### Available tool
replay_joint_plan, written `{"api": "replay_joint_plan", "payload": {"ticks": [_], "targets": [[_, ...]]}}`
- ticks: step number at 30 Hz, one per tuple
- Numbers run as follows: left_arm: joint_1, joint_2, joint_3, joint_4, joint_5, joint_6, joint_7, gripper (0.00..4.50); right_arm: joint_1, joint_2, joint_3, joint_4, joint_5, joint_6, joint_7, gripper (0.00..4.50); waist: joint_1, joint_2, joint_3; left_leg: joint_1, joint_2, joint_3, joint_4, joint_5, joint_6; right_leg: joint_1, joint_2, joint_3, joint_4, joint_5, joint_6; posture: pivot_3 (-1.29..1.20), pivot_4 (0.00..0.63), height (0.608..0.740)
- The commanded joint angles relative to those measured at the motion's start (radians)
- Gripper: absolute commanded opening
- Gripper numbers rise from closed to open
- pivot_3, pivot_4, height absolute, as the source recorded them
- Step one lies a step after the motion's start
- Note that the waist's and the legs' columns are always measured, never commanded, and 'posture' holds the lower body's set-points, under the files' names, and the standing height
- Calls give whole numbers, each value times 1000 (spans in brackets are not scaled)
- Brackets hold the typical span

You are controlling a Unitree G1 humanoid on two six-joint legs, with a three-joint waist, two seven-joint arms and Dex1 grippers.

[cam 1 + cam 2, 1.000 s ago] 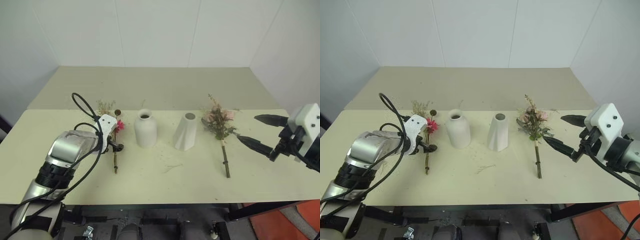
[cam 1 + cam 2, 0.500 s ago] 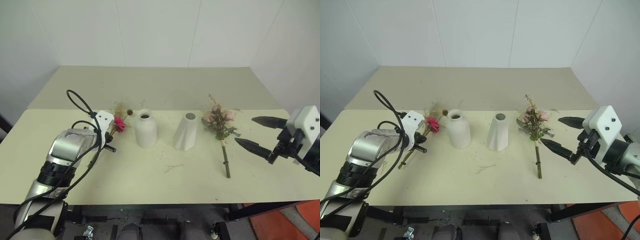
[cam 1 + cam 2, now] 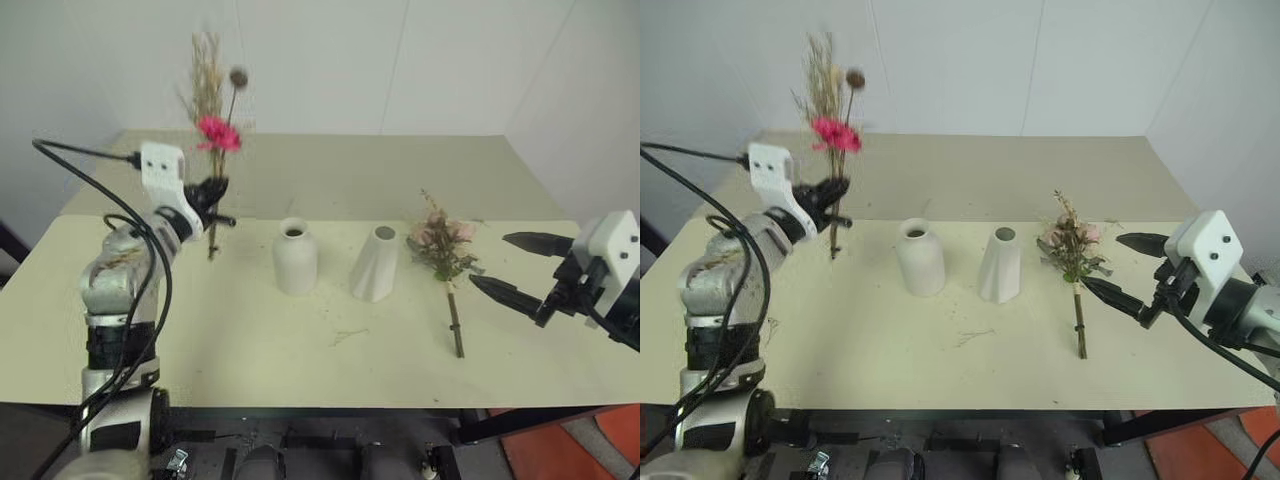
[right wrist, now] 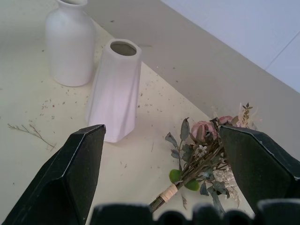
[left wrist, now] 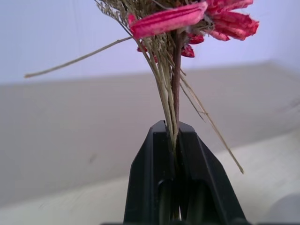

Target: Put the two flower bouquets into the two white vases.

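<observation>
My left gripper (image 3: pixel 213 190) is shut on the stems of the thin bouquet (image 3: pixel 218 133), which it holds upright above the table's left side, left of the vases. Its magenta flower, beige grasses and brown pod stand high. In the left wrist view the black fingers (image 5: pixel 150 168) pinch the stems (image 5: pixel 174 79). The rounded white vase (image 3: pixel 295 257) and the cone-shaped white vase (image 3: pixel 375 263) stand side by side mid-table. The rose bouquet (image 3: pixel 440 248) lies flat to the right of the cone vase. My right gripper (image 3: pixel 490 260) hovers open just right of it, the roses (image 4: pixel 201 145) in front of its fingers.
The beige table (image 3: pixel 300 370) carries a loose twig (image 3: pixel 345 335) and small crumbs in front of the vases. White walls close off the back and both sides. An orange object (image 3: pixel 560 450) sits on the floor at the lower right.
My left gripper closed on the thin bouquet's stems, lifted it off the table and swung it from lying flat to upright. The right arm stayed still.
</observation>
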Motion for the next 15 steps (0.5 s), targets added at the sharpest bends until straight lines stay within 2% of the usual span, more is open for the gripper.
{"api": "replay_joint_plan", "payload": {"ticks": [1, 6, 15], "targets": [[-79, -15, 31, 21, -142, -42, -162, 174, -3, 3, -18, -38, 14, -9, -19, 4500, -1, 0, 0, 0, 0, 0, 0, 0, 0, 0, 0, 0, 0, 0, 0, 0, 150, 740], [-161, -61, 11, 118, -213, -101, -307, 174, 9, 11, -34, -60, 19, -5, -33, 4500, -2, 0, 0, 1, 0, 0, 0, 0, 0, 1, 0, 0, 0, 0, 0, 0, 150, 740], [-220, -121, -73, 271, -152, -229, -387, 174, 44, 27, -55, -111, 37, 5, -64, 4500, -8, 0, 0, 1, 0, 0, 0, 0, 0, 1, 0, 0, -1, 0, 1, 0, 150, 740]]}}
